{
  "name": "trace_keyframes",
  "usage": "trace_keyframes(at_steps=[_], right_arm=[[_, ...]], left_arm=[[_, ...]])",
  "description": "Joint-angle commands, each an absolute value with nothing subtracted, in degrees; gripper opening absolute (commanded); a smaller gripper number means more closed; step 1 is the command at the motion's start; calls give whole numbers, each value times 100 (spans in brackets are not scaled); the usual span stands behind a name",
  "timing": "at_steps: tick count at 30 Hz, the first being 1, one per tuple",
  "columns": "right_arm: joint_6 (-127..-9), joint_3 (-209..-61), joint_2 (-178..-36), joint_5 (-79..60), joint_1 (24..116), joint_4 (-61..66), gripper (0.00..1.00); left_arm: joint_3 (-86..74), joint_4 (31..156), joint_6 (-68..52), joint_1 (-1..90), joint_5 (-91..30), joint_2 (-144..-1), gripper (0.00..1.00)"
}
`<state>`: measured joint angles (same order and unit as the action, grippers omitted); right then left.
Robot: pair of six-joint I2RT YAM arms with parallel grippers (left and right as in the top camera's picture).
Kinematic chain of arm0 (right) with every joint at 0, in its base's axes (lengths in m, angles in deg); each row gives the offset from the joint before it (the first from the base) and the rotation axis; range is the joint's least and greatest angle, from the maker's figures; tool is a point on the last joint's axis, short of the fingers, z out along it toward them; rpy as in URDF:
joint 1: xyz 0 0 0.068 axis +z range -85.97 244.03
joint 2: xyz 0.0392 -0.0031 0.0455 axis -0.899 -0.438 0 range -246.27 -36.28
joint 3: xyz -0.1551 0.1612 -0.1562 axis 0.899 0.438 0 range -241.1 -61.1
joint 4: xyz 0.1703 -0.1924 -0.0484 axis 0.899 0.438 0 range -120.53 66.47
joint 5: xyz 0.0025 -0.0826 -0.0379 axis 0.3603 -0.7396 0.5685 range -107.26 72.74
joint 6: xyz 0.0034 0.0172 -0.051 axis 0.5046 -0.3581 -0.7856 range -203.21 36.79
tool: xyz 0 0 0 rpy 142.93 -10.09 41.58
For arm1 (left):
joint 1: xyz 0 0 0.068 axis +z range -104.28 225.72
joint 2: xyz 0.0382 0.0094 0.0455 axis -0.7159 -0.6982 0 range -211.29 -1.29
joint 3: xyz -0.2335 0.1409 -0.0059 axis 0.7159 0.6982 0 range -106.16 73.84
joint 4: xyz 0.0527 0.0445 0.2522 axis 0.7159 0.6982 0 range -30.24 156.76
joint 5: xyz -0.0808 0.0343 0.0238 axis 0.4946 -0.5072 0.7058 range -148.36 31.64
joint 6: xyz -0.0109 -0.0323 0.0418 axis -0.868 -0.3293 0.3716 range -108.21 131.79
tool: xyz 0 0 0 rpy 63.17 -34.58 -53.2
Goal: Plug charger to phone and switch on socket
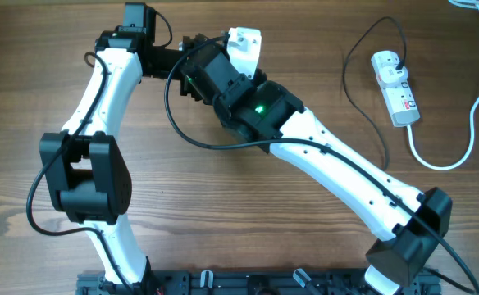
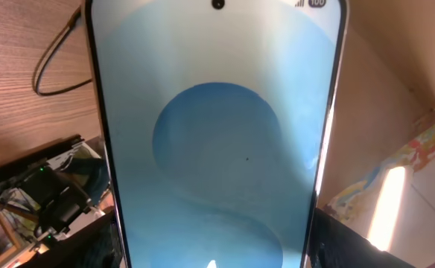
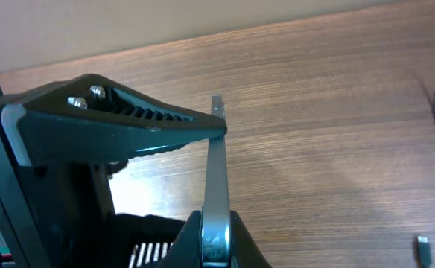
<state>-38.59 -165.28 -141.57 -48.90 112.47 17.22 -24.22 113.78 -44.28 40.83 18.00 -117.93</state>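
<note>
My right jaws are pinched shut on the phone [image 2: 217, 149], gripping it by its thin edge. In the right wrist view that edge rises as a narrow grey line from the bottom centre of the frame, with my black fingers [image 3: 243, 249] closed on either side of it.

My left jaws stand wide, one at each long side of the phone. One ribbed black finger [image 3: 121, 126] of theirs crosses the left half of the right wrist view, and its tip touches the upper end of the phone's edge. Whether the left jaws press on the phone or only flank it, I cannot tell. In the left wrist view the lit blue screen fills the middle of the frame from top to bottom, with a small dark dot at top centre.

From overhead, both my arms meet in the upper centre of the frame. The phone is there with them, largely covered by my wrists.

The socket [image 1: 403, 102] lies on the counter [image 1: 248, 213] at the upper right, well apart from the phone. The white adapter of the charger [image 1: 385, 62] sits on its upper end. The thin black cable [image 1: 347, 65] loops out to the left of the strip and then runs down the counter. The plug tip [image 3: 423, 250] lies on bare wood in the lower right corner of the right wrist view, apart from the phone. The thick white cord [image 1: 472, 135] curves from the socket's lower end toward the right edge.
</note>
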Motion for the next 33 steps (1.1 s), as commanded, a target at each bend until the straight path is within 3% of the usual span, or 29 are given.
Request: trace_keyframes(at_steps=[1, 7, 17, 33], right_arm=[[-3127, -16642, -14275, -5314, 11217, 1672, 4], [-1437, -16642, -14087, -5386, 11217, 1713, 4], [2978, -16642, -13978, -5104, 11217, 2402, 6], [3546, -16642, -13969, -5024, 11217, 1768, 4]], left_arm=[[-2442, 11378, -4419, 4085, 1951, -11552, 77], [-2442, 11380, -4422, 4225, 1953, -11552, 77], [-2442, 11380, -4835, 4311, 2117, -11552, 74], [-2442, 11380, -4870, 4300, 2300, -11552, 70]])
